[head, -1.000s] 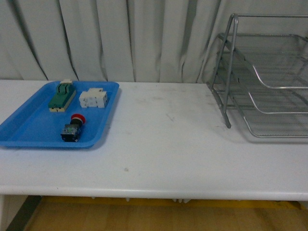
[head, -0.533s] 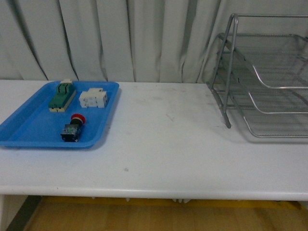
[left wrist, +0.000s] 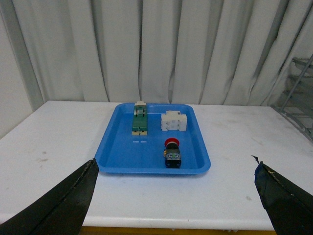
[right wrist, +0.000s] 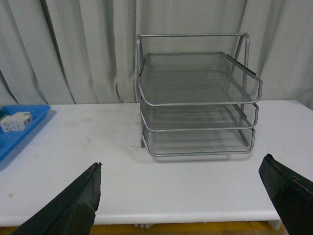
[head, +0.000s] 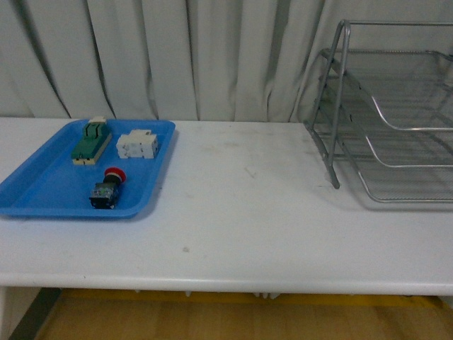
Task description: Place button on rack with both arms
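The button (head: 107, 189) with its red cap and black-and-blue body lies in the near part of a blue tray (head: 42, 185) at the left of the white table; the left wrist view shows the button (left wrist: 172, 152) too. The silver wire rack (head: 386, 113) stands at the far right, its three trays facing the table's front edge, and the right wrist view looks straight at the rack (right wrist: 195, 98). Neither arm appears in the front view. My left gripper (left wrist: 176, 196) is open, back from the tray at the table's front edge. My right gripper (right wrist: 190, 196) is open, short of the rack.
In the blue tray (left wrist: 117, 152) a green-and-cream switch block (head: 91, 141) and a white blocky component (head: 137, 144) lie behind the button. A pleated white curtain (head: 198, 57) hangs behind the table. The table's front edge (head: 226, 280) runs across the near side.
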Action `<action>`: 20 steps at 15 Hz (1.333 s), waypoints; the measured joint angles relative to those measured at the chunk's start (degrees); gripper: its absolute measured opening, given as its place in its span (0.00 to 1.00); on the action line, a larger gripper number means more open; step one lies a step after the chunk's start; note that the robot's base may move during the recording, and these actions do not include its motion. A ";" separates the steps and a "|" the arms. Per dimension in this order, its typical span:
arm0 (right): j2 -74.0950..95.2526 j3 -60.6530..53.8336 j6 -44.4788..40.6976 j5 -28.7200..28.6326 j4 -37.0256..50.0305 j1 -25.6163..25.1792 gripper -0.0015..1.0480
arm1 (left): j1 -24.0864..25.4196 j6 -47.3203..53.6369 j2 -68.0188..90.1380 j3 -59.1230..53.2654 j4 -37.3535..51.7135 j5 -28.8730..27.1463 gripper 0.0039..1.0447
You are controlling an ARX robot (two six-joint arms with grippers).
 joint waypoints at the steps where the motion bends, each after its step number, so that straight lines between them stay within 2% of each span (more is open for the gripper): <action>1: 0.00 0.00 0.00 0.00 0.00 0.00 0.94 | 0.00 0.00 0.00 0.00 0.00 0.00 0.94; 20: -0.02 0.00 0.00 0.00 0.00 0.00 0.94 | 0.00 0.00 0.00 0.00 0.00 0.00 0.94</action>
